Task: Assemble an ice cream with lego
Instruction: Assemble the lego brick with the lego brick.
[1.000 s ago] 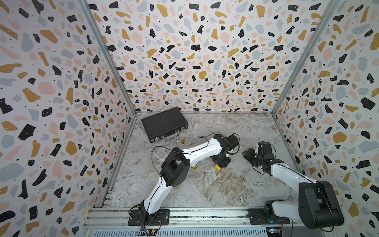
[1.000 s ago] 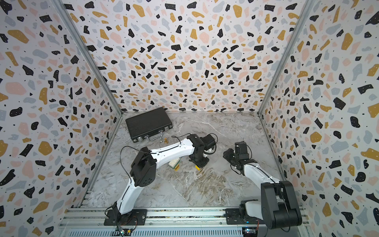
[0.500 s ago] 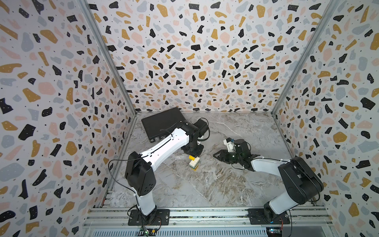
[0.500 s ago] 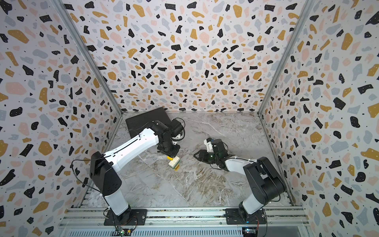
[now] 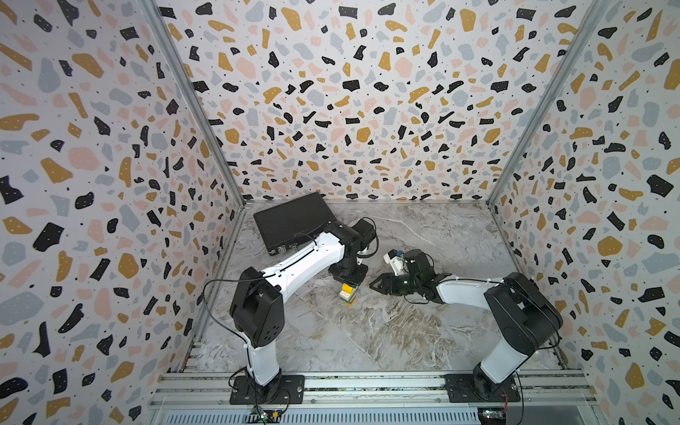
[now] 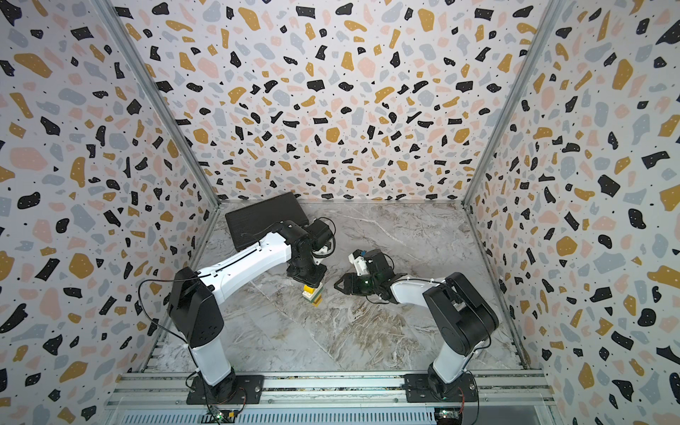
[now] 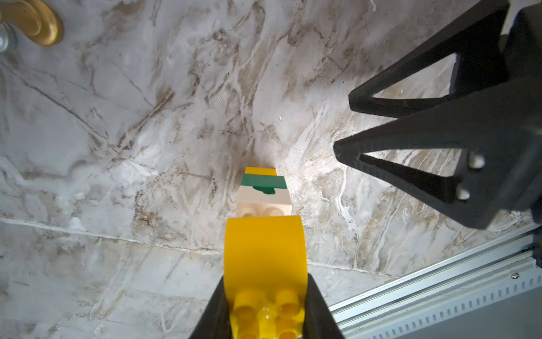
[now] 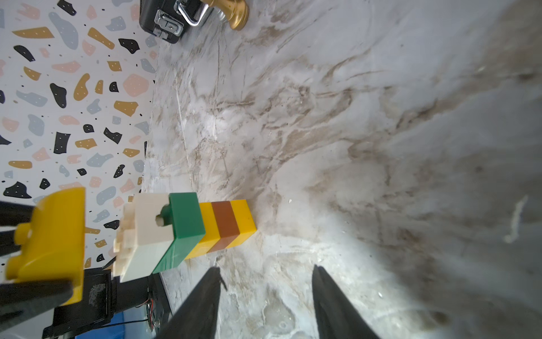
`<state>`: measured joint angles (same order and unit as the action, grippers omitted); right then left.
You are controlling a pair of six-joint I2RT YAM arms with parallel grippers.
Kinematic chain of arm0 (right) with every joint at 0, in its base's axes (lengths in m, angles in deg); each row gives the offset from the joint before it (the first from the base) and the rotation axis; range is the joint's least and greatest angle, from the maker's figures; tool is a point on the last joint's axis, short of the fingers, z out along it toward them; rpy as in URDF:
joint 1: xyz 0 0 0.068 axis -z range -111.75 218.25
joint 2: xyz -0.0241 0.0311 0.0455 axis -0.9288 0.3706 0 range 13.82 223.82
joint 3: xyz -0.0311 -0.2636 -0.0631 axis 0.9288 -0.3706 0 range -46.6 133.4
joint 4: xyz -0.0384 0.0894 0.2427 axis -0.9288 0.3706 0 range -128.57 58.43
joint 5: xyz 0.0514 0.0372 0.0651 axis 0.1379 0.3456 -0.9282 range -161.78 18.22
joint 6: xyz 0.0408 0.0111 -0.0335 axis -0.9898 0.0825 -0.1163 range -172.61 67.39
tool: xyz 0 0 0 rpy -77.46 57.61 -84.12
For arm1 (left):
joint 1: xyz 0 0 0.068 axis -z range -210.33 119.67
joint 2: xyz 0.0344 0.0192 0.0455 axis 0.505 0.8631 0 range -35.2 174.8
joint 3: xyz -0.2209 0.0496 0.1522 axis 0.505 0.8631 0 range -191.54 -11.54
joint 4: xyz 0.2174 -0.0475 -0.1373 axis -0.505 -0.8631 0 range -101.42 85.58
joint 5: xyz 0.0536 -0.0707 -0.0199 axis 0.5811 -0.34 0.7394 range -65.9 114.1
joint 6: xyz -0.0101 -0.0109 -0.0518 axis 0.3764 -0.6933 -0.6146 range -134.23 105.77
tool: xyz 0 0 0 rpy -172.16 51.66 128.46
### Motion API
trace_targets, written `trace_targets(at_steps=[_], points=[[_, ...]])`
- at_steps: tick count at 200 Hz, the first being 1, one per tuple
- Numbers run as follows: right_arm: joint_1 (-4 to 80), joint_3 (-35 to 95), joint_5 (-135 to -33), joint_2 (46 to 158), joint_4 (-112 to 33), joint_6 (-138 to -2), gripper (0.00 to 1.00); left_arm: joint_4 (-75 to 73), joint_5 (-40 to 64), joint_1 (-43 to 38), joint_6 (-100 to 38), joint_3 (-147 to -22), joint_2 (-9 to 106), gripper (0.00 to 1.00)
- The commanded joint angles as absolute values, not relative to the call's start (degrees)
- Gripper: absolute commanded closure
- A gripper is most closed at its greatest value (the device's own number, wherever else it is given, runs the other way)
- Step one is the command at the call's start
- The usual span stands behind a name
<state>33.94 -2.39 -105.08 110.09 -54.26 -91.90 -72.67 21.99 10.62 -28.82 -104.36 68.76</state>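
Left of your left gripper (image 7: pixel 265 289) and behind it, the black briefcase (image 5: pixel 290 220) is lying flat near the back-left corner. The brass knob (image 8: pixel 234 11) is sitting just beside its latch edge. Both are sitting well apart from your fingers, with open floor between.

Your left gripper is pointing straight down and pinching the rounded yellow brick (image 7: pixel 264 252) by its sides, studs facing up toward the wrist. The stack (image 8: pixel 187 229) is standing upright directly beneath it. White is sitting on top, then green, then a narrower yellow-brown-yellow stem resting on the marble floor (image 5: pixel 404 331). In the right wrist view a gap is showing between the yellow brick and the white studs, so they're hanging just apart, not seated. The white is looking slightly offset on the green, with one green stud peeking out at the seam.

Your right gripper (image 8: pixel 267 270) is lying low and slanting down just right of the stack. Its tips are aiming at the bricks without touching them, and its jaws are standing spread and empty.

Right of that gripper, and in front of both, the grey-brown marble is running open to the terrazzo walls (image 6: pixel 552 220) and to the aluminium rail (image 5: pixel 368 382) at the arm bases.
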Motion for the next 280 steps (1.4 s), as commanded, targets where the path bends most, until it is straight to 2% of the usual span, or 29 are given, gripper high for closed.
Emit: trace_targets(at_steps=[1, 170, 245, 280], points=[[33.4, -0.3, -105.5, 110.8, -52.0, -90.2, 0.46, -72.6, 22.7, 10.7, -28.5, -102.8, 68.2, 1.0], [32.3, 1.0, -106.3, 112.2, -51.0, -89.5, 0.43, -70.2, 23.2, 10.7, -27.7, -100.4, 70.2, 0.99], [32.3, 0.2, -108.1, 111.7, -53.8, -91.0, 0.36, -69.5, 21.8, 10.8, -26.8, -101.2, 72.9, 0.94], [32.5, -1.0, -109.1, 110.2, -56.6, -93.4, 0.27, -67.3, 21.3, 10.8, -26.5, -99.6, 73.0, 0.94]])
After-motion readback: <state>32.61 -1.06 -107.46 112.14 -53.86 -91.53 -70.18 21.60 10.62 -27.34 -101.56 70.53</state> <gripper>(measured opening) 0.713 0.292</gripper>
